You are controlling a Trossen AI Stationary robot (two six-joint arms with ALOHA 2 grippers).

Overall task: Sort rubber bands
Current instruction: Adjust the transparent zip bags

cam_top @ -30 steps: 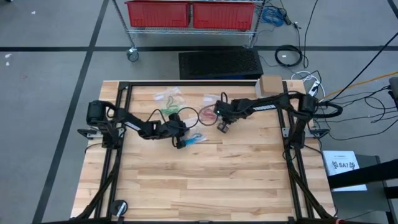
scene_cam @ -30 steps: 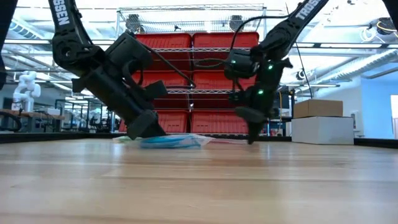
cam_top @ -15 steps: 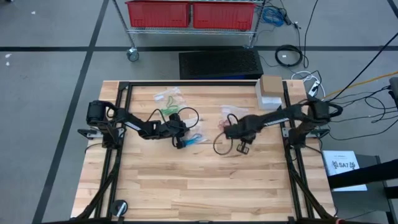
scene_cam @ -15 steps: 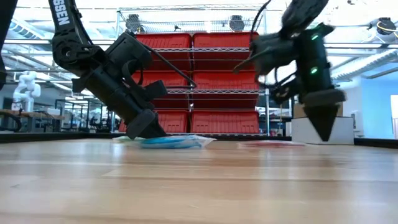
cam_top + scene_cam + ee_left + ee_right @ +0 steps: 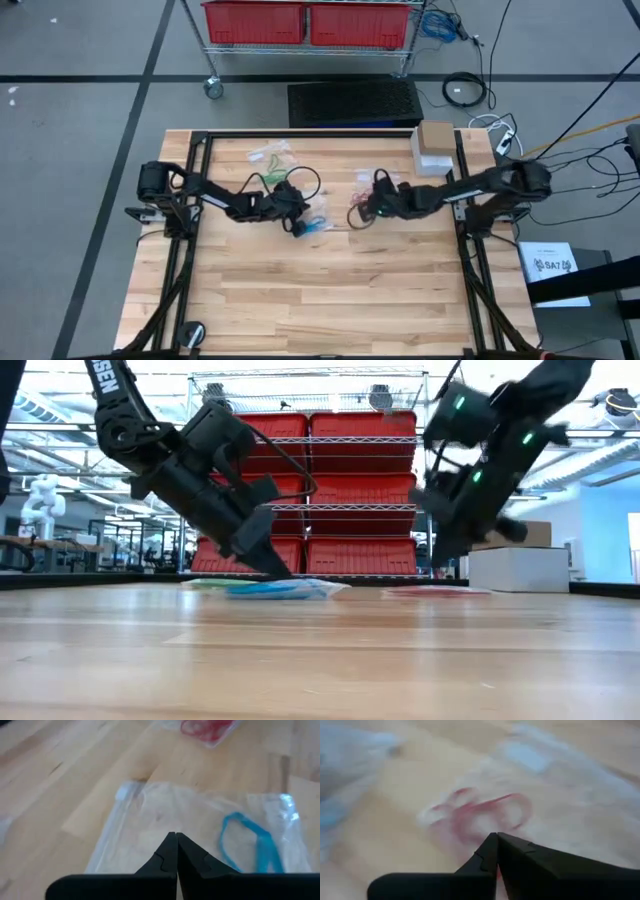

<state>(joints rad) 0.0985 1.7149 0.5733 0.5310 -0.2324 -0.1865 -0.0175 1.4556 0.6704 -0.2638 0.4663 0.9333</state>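
Left hand point(image 5: 176, 851) pinched shut over clear bag point(image 5: 165, 815) edge; right hand point(image 5: 497, 851) likewise, blurred.

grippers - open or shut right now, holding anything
Left gripper: shut, over the clear bag with a blue rubber band; nothing visibly held.
Right gripper: shut, over red rubber bands; nothing visibly held.

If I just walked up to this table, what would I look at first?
Probably the two dark robot arms meeting over the middle of the wooden table. The left gripper, shut, points at a clear bag with a blue rubber band in it, and the right gripper, shut, points at the red rubber bands. Behind the table, bright red bins fill a shelf.
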